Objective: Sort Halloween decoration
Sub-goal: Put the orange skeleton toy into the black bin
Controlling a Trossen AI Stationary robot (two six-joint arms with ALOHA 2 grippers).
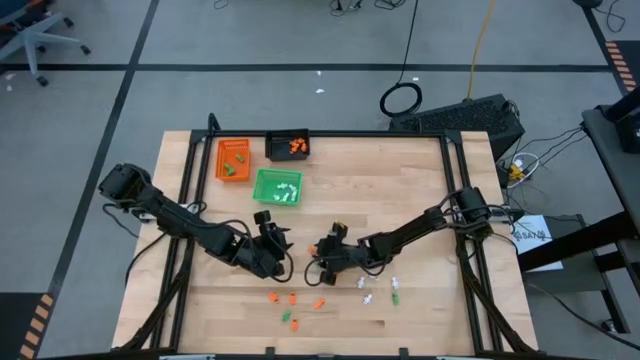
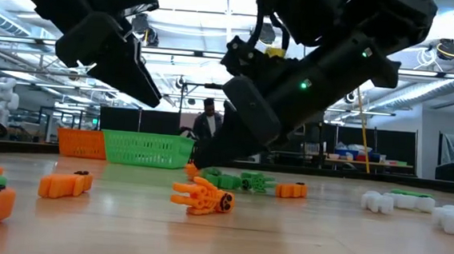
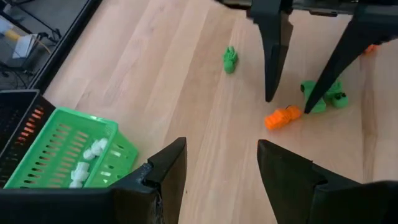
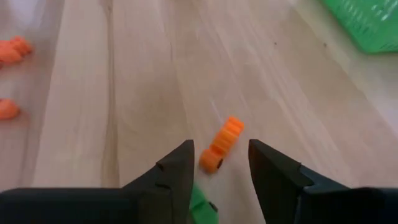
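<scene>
Pale wood is spreading out as the tabletop [image 1: 420, 190], carrying everything from where I am standing. Two dark arms are reaching in over its middle, their tips almost meeting. The left hand [image 1: 278, 250] is hanging above bare wood with its fingers standing well apart and nothing between them. The right hand [image 1: 320, 262] is pointing down at the wood near the scattered pieces, its fingers parted and straddling a small orange piece [image 4: 222, 144] that is lying loose on the wood, not gripped; a green piece [image 4: 200, 206] is sitting just beside one finger.

Three small trays are sitting toward the far left: an orange tray [image 1: 233, 158] holding a few green bits, a black tray [image 1: 287, 146] with orange bits in it, and a green tray [image 1: 278, 187] carrying white ones.

The Halloween decoration [image 1: 330, 295] is mostly lying loose on the near part of the tabletop: orange and green pieces just ahead of the two hands, and a cluster of white pieces [image 1: 378, 290] with a green one off to the right. In the low view an orange piece shaped like a spread hand [image 2: 203, 197] is lying near the middle.

A person [image 2: 206, 124] is standing in the room beyond.
</scene>
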